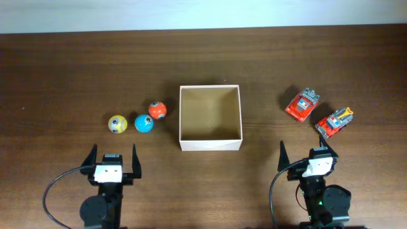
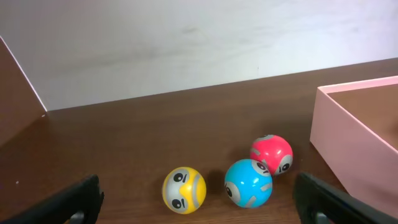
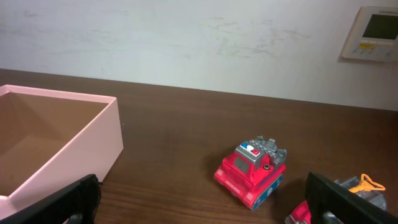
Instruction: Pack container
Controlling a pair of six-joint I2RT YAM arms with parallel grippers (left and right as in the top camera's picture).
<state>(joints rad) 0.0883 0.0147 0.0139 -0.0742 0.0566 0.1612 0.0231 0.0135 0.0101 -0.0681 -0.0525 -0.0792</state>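
Container (image 1: 210, 144) sits open-topped amid the bench (image 1: 63, 76), balls (image 1: 144, 123) near my left pincer (image 1: 113, 154), trucks (image 1: 301, 105) near my right pincer (image 1: 305, 152), both spread wide and empty, so I judge each can load its own side.

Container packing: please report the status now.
Left gripper open, empty. Right gripper open, empty. Container empty, between both. Nothing blocks it.

The right gripper (image 3: 202, 199) has its two dark fingers (image 3: 74, 200) spread wide at the lower corners. Between them lies a dark brown wooden table (image 3: 186, 118). A pale, open-top cardboard box with a tan inside (image 3: 74, 149) sits at left. A red toy truck with a grey top (image 3: 252, 173) stands right of centre, well apart from the box. A second red toy with an orange part (image 3: 357, 191) is partly hidden by the right-hand finger. A white wall panel (image 3: 376, 34) hangs at upper right.
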